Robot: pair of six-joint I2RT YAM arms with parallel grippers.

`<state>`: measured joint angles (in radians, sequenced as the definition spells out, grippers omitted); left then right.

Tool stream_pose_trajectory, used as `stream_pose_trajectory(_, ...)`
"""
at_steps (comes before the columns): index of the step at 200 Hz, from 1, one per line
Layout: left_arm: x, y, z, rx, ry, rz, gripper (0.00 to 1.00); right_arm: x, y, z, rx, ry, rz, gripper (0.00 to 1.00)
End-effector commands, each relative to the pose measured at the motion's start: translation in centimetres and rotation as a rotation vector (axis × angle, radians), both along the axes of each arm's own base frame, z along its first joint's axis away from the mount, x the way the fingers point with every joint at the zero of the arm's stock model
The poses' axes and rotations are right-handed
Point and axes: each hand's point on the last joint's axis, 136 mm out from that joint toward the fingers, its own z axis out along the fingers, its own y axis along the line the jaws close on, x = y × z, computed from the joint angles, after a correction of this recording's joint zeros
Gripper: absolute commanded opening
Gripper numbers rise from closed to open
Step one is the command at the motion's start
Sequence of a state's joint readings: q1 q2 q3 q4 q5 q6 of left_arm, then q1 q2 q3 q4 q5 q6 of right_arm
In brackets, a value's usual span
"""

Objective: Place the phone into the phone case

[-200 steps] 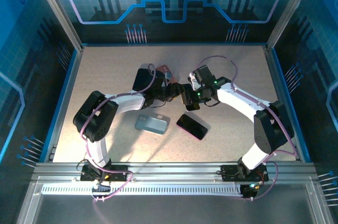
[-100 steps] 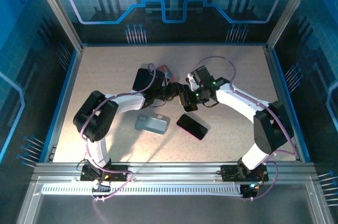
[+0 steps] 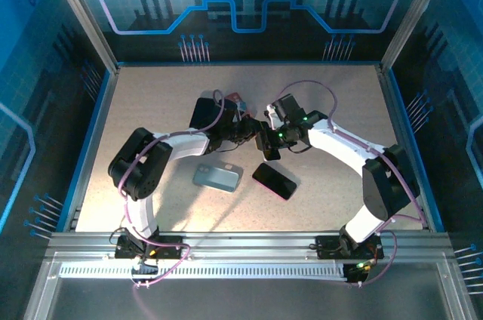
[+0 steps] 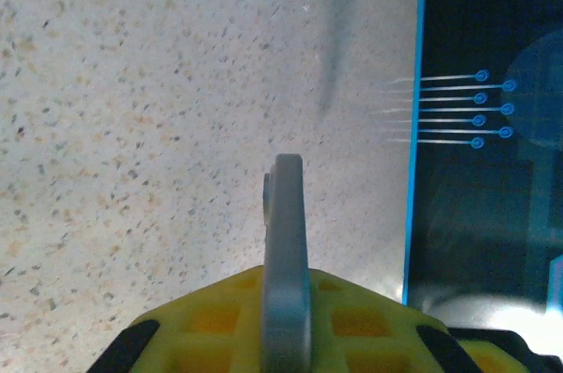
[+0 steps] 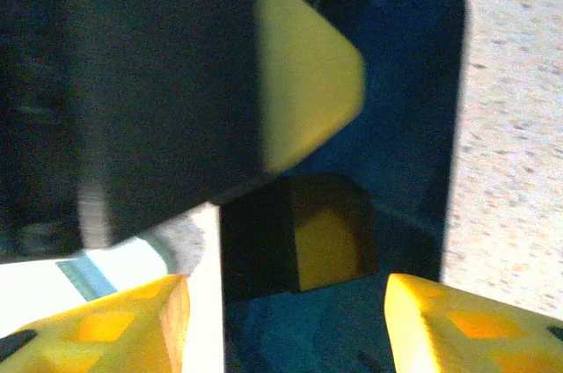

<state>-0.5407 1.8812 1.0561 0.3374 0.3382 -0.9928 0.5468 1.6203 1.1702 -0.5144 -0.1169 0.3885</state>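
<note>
While left jaws pinch grey slab | right jaws wide over phone

The table is beige with fine dark speckles and has a bright blue rim, the walls at 12 o'clock are blue with a pale grid and a cyan outline, and the rail at 6 o'clock is silver. The phone case, at 7 o'clock from the table's middle, is plain grey-blue, and the phone, at 5 o'clock, is glossy black. The left arm and the right arm are white with black joints and lilac cables; the fingers of the right gripper are yellow, as are the pads of the left gripper, with a thin grey slab between them.
</note>
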Motion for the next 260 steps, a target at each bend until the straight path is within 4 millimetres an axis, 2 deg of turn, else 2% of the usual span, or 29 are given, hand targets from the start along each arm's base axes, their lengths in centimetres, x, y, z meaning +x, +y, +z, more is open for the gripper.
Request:
stream_pose_trajectory(1, 0.2, -0.5, 0.2, -0.010, 0.001, -0.008, 0.00, 0.5, 0.9, 2.0, 0.043, -0.049, 0.012, 0.50)
stream_pose_trajectory(16, 0.2, -0.5, 0.3, -0.013, -0.002, -0.004, 0.00, 0.4, 0.9, 1.9, 0.050, -0.044, 0.013, 0.53)
stream_pose_trajectory(36, 0.4, -0.3, 0.7, -0.017, -0.011, 0.005, 0.00, 0.2, 0.8, 1.7, 0.070, -0.025, 0.005, 0.67)
stream_pose_trajectory(73, 1.4, 0.4, 2.3, -0.042, -0.041, 0.054, 0.00, -0.5, -0.8, 1.6, 0.204, 0.042, -0.077, 0.73)
stream_pose_trajectory(91, 2.2, 0.7, 3.5, -0.066, -0.068, 0.095, 0.00, -0.7, -1.6, 1.6, 0.289, 0.074, -0.127, 0.80)
stream_pose_trajectory(120, 3.7, 1.2, 5.8, -0.111, -0.127, 0.182, 0.00, -0.3, -2.9, 2.0, 0.420, 0.087, -0.222, 0.81)
stream_pose_trajectory(124, 3.9, 1.3, 6.2, -0.119, -0.136, 0.194, 0.00, -0.7, -3.2, 1.3, 0.428, 0.104, -0.238, 0.81)
stream_pose_trajectory(141, 4.6, 1.8, 7.2, -0.142, -0.174, 0.253, 0.00, -0.3, -3.9, 1.6, 0.492, 0.102, -0.287, 0.81)
stream_pose_trajectory(179, 5.1, 2.6, 9.6, -0.208, -0.268, 0.351, 0.00, 0.8, -5.1, 1.5, 0.596, 0.094, -0.376, 0.78)
stream_pose_trajectory(215, 4.8, 2.9, 10.5, -0.261, -0.314, 0.403, 0.00, 1.7, -5.0, 1.5, 0.717, 0.109, -0.416, 0.71)
stream_pose_trajectory(219, 4.7, 2.9, 10.5, -0.264, -0.313, 0.408, 0.00, 2.1, -4.9, 1.9, 0.735, 0.089, -0.408, 0.70)
stream_pose_trajectory(260, 4.2, 2.6, 11.0, -0.295, -0.344, 0.430, 0.00, 3.0, -4.5, 2.2, 0.790, 0.084, -0.417, 0.64)
